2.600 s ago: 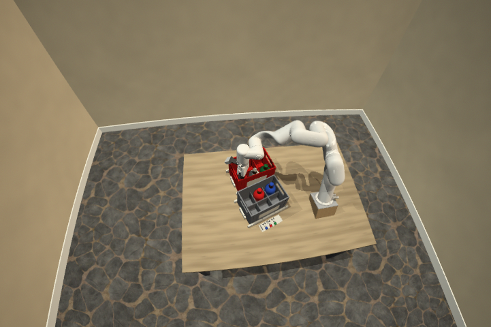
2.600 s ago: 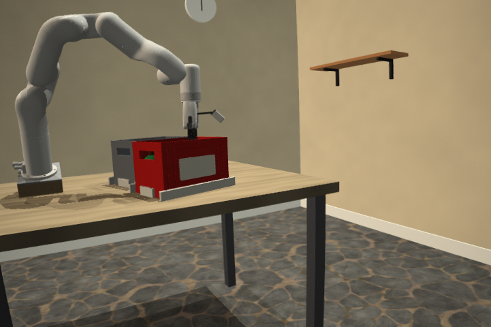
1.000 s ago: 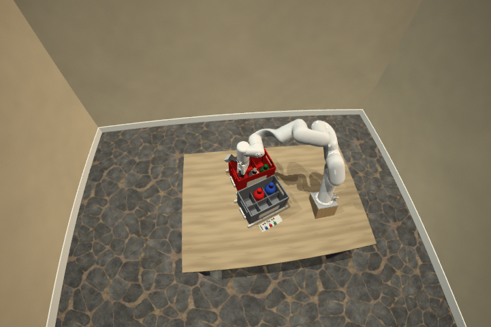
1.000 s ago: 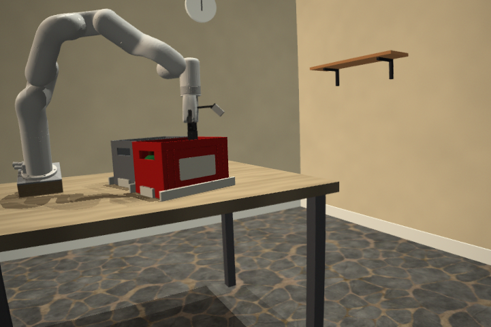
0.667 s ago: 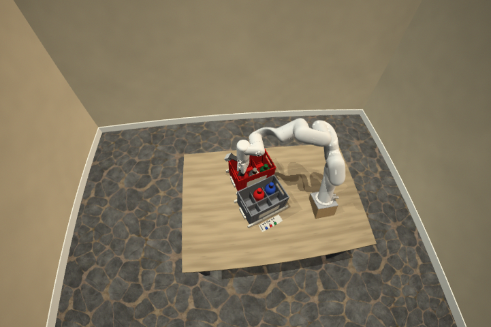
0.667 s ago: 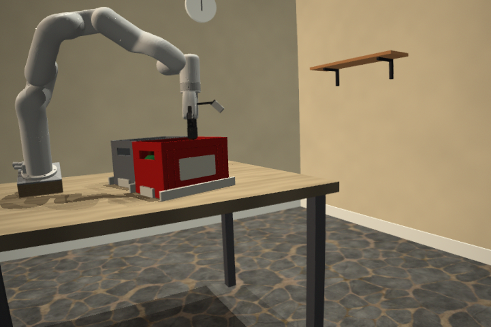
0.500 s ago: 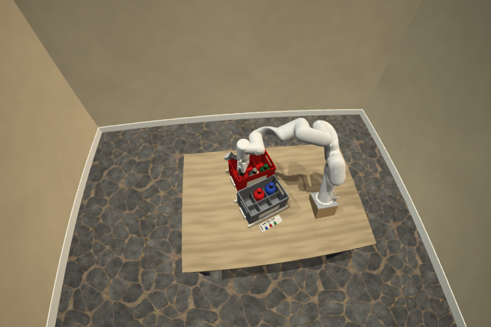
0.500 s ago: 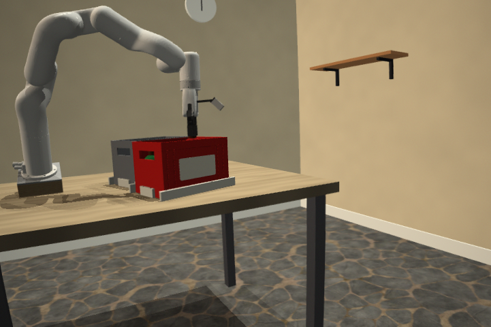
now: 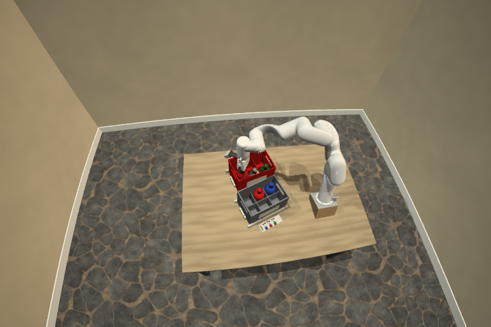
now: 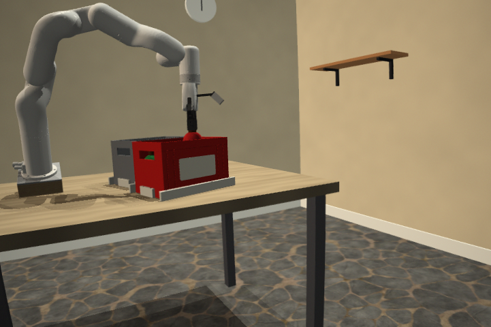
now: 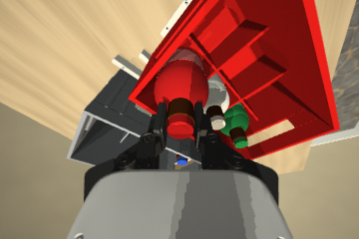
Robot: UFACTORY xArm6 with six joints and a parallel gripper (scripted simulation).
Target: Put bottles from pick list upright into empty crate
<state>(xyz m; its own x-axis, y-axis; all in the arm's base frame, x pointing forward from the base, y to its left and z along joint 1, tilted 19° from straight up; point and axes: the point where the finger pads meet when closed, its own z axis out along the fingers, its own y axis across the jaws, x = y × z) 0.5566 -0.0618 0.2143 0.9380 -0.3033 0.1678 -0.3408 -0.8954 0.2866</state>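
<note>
My gripper is shut on the neck of a red bottle. It holds it upright, its shoulder just above the rim of the red crate and its lower part inside. A white bottle and a green bottle stand in that crate. The grey crate holds another red bottle and a blue bottle. The pick list seems to read blue 1, red 2, green 1.
The two crates stand close side by side on the wooden table. Low pale rails edge them. The robot's base stands to the right of the crates in the top view. Several compartments of the grey crate are empty.
</note>
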